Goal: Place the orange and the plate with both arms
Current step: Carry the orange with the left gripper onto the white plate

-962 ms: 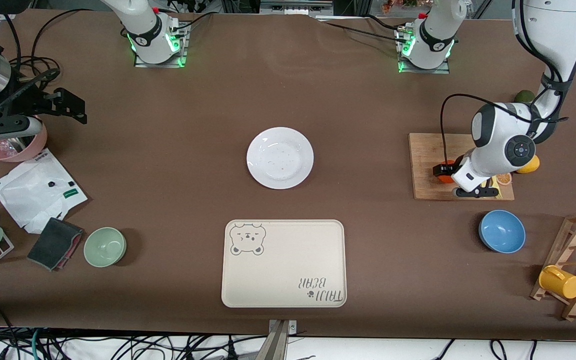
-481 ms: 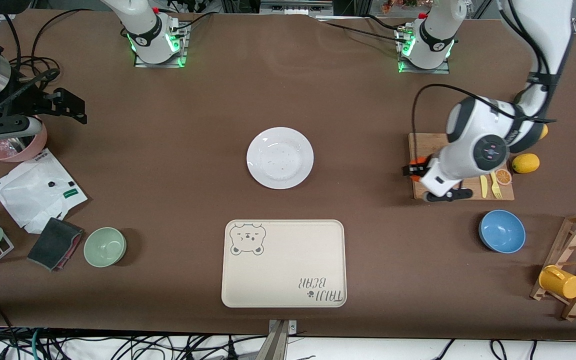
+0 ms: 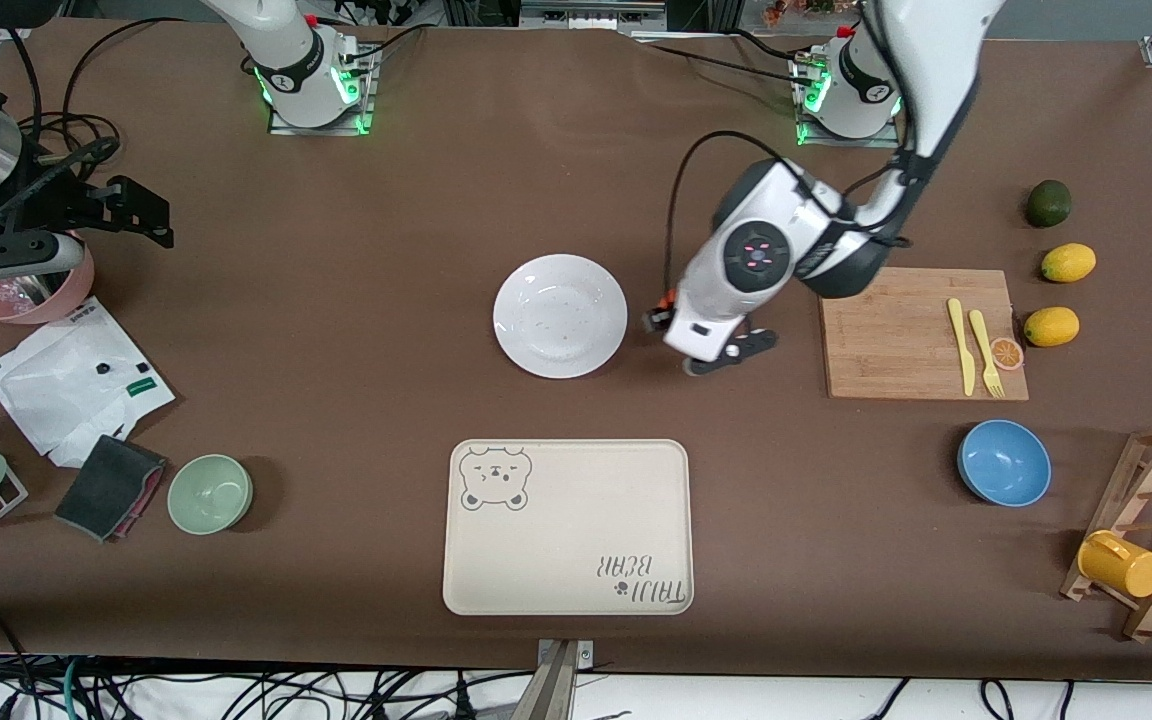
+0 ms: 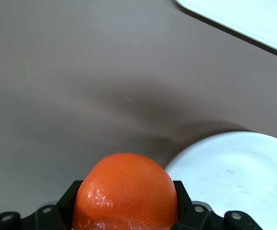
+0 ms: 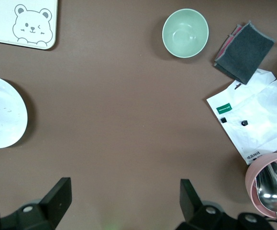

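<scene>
While my arm hides it from the front camera, my left wrist view shows my left gripper (image 4: 125,211) clamped on the orange (image 4: 125,191), in the air just beside the plate (image 3: 560,315). My right gripper (image 5: 124,199) waits with fingers apart above the table's right-arm end, well apart from the plate.

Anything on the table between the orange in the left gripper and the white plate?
No. The left wrist view shows only bare brown tabletop between the held orange and the plate.
</scene>
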